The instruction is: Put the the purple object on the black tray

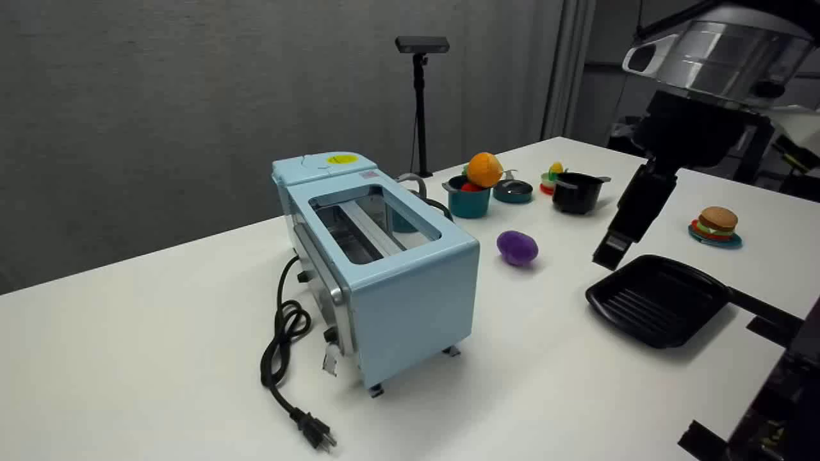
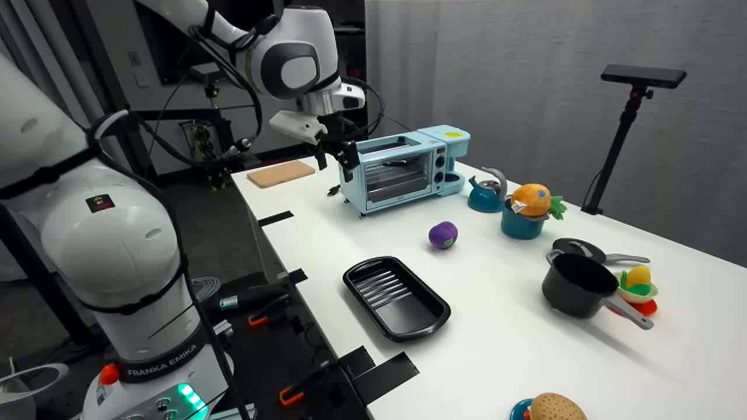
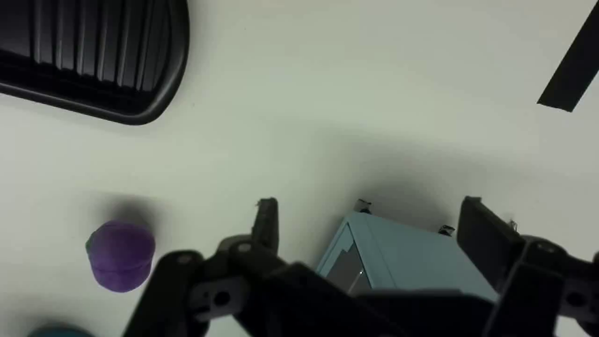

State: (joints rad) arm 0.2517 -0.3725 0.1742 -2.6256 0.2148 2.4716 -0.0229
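Note:
The purple object point(image 1: 517, 248) is matte and rounded. It lies on the white table between the blue toaster and the black tray; it also shows in an exterior view point(image 2: 443, 235) and at the lower left of the wrist view point(image 3: 120, 255). The black tray point(image 2: 411, 315) is ribbed, rimmed and holds nothing. It also shows in an exterior view point(image 1: 660, 294) and, cut off, at the upper left of the wrist view point(image 3: 180, 51). My gripper point(image 3: 368, 202) is open and empty, raised above the table near the toaster's end, apart from both things. It also shows in an exterior view point(image 2: 337, 167).
The blue toaster point(image 1: 416, 307) stands close by my gripper, its corner point(image 3: 412, 252) below the fingers in the wrist view. Behind are a kettle point(image 2: 487, 192), a teal pot point(image 2: 521, 224) with orange fruit, a lidded pan point(image 2: 578, 249) and a black pot point(image 2: 578, 286). A toy burger point(image 1: 716, 223) lies beyond the tray.

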